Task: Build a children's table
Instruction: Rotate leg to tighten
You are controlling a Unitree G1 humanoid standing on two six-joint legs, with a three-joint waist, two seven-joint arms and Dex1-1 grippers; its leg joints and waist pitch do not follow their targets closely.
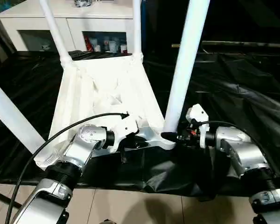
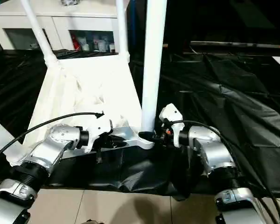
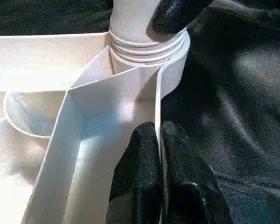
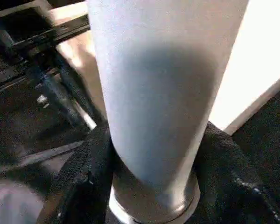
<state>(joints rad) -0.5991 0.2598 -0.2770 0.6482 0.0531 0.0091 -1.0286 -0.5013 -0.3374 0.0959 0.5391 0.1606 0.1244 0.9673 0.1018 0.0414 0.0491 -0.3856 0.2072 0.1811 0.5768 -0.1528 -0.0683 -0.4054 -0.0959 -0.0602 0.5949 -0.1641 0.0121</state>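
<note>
The right gripper (image 2: 155,136) holds the base of the near right leg (image 1: 184,70), one finger on each side, just above its corner socket (image 3: 170,56). The left gripper (image 3: 159,158) is pinched shut on the near edge wall of the tabletop (image 1: 107,93), just left of that socket. The tabletop lies underside up on black sheeting (image 1: 233,93), a white cabinet (image 1: 65,18) beyond. All four legs stand in corner sockets; thread rings remain visible on the near right leg, so final tightening and turning the table upright probably remain.

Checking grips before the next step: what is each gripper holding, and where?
Left gripper pinches the tabletop rim wall beside the corner socket. Right gripper straddles the leg at its base.
</note>
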